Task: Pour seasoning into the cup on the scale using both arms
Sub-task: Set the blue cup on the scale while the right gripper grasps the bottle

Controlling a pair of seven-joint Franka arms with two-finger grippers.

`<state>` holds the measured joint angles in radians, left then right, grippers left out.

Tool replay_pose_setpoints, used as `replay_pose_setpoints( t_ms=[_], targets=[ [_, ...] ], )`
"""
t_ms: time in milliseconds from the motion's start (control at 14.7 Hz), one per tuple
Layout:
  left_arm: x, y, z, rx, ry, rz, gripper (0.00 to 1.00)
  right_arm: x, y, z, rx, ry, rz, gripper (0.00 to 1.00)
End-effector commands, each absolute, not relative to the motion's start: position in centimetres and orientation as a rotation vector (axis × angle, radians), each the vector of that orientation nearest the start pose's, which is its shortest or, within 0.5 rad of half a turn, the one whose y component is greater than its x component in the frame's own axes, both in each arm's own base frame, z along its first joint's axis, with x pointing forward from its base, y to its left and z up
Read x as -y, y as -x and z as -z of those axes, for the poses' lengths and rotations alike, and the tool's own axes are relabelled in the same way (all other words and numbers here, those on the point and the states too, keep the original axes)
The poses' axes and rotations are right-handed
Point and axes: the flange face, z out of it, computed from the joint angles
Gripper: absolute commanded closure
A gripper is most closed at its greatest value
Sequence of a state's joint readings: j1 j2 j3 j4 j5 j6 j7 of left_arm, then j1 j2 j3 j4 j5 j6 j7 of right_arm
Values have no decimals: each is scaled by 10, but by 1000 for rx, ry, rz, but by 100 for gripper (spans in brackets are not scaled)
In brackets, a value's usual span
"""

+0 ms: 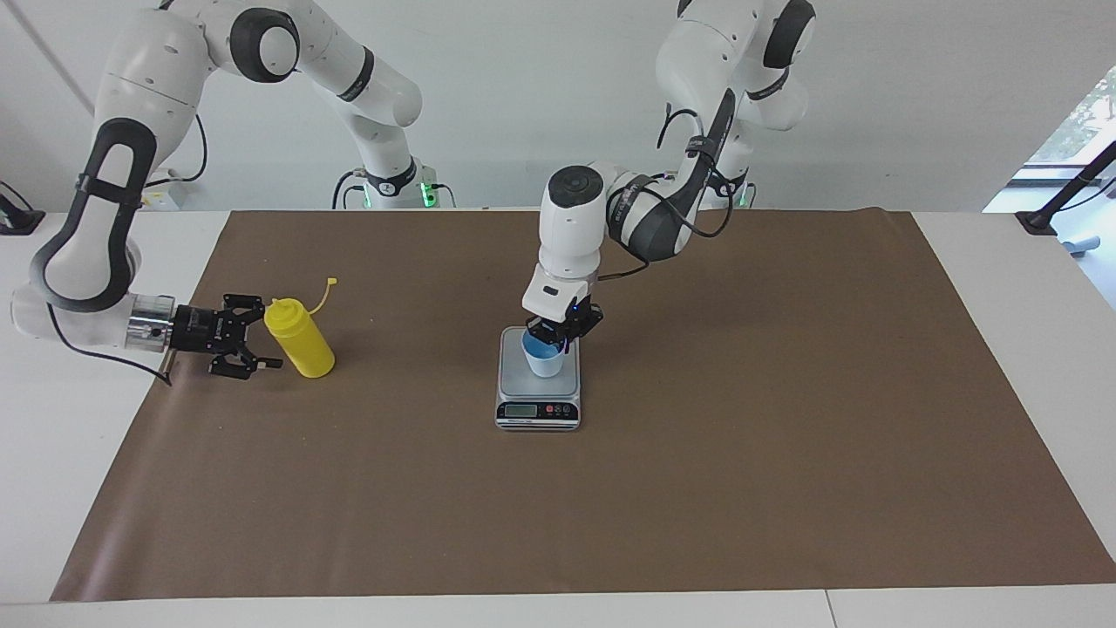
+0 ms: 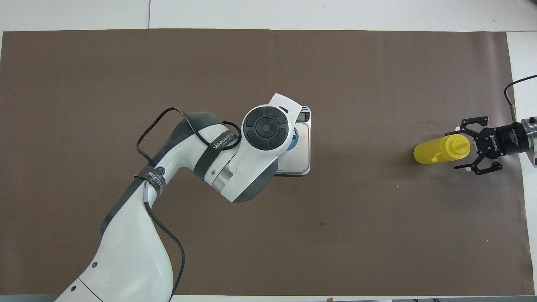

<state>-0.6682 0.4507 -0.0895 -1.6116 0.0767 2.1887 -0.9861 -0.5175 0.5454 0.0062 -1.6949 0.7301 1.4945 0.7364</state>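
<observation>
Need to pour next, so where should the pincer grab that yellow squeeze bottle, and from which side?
Grip the yellow squeeze bottle around its mid-body, below the nozzle shoulder. It stands upright with straight round sides. Come in level from the right arm's end of the table, where the open right pincer already sits beside it.

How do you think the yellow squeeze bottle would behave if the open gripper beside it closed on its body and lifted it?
The squeeze bottle stands tall on a narrow base, so a sideways nudge from the right gripper could tip it. Its plastic wall probably yields under a squeeze. Its round, smooth body might slip or roll if dropped. How full it is cannot be told.
</observation>
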Motion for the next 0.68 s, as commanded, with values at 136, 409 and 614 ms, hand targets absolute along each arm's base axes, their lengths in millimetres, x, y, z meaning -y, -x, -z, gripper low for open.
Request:
replay_pose_setpoints(
  t_ms=[136, 409, 614],
  targets=[
    [471, -509, -371, 326, 3203, 212, 100, 208, -554, -266, -1565, 1686, -973, 0],
    [469, -506, -363, 321, 3192, 193, 100, 199, -552, -269, -1561, 1675, -969, 0],
    [469, -506, -363, 322, 3193, 191, 39, 198, -553, -270, -1559, 1666, -968, 0]
  ],
)
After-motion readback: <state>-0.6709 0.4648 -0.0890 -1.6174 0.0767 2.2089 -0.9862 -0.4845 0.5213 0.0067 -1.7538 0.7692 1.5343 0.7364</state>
